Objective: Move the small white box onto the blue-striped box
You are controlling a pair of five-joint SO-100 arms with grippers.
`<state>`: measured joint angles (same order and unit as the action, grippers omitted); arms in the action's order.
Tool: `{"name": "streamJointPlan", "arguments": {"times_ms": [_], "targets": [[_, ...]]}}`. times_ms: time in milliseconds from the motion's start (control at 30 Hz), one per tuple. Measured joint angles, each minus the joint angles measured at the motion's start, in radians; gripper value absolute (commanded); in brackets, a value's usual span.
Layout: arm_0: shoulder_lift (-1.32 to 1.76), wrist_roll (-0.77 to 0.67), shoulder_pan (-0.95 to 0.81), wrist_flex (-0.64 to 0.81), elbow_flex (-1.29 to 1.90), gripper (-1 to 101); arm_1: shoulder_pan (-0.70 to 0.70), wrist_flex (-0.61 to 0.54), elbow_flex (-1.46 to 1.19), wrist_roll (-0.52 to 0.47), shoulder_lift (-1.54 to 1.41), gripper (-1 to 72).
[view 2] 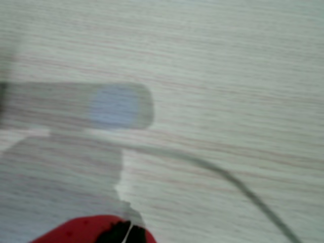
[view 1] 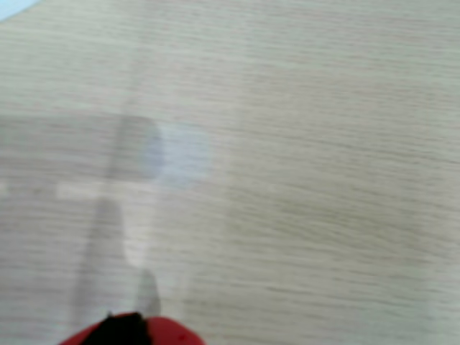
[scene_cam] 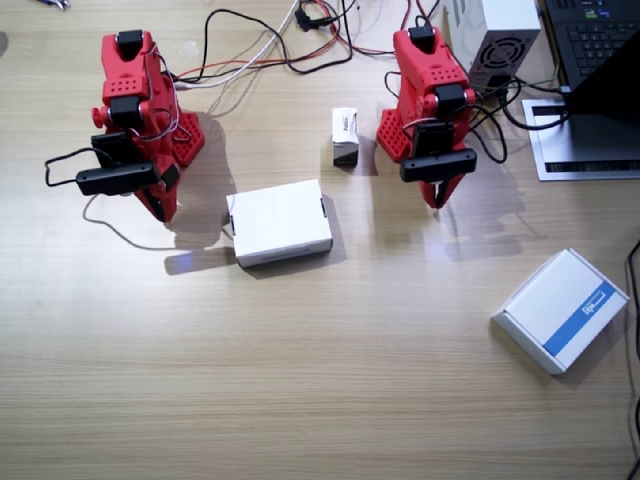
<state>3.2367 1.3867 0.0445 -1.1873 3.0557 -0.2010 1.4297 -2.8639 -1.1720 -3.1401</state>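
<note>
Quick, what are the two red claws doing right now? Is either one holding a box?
Left gripper: shut, holding nothing, pointing down at bare table.
Right gripper: empty too; whether it is open or shut cannot be told.

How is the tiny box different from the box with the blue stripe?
The small white box is much smaller than the blue-striped box. It stands upright between the two arms, while the striped box lies flat near the table's edge. Its lower end is dark; the other has a blue stripe. Both are mostly white.
</note>
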Motion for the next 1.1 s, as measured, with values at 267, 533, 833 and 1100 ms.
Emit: {"name": "streamJointPlan", "arguments": {"times_ms": [267, 533, 833, 1100], "targets": [[-0.002, -0.097, -0.063, 0.000, 0.000, 0, -0.038, 0.000, 0.000, 0.072, 0.000, 0.2], [-0.002, -0.097, -0.071, 0.000, 0.000, 0, 0.057, 0.089, 0.262, 0.044, 0.000, 11.6], [-0.002, -0.107, -0.083, 0.000, 0.000, 0, -0.359, 0.307, 1.026, 0.293, 0.523, 34.5], [-0.002, -0.126, -0.094, 0.002, 0.000, 0, -0.919, 0.316, 1.364, 0.607, 1.083, 42.8]]}}
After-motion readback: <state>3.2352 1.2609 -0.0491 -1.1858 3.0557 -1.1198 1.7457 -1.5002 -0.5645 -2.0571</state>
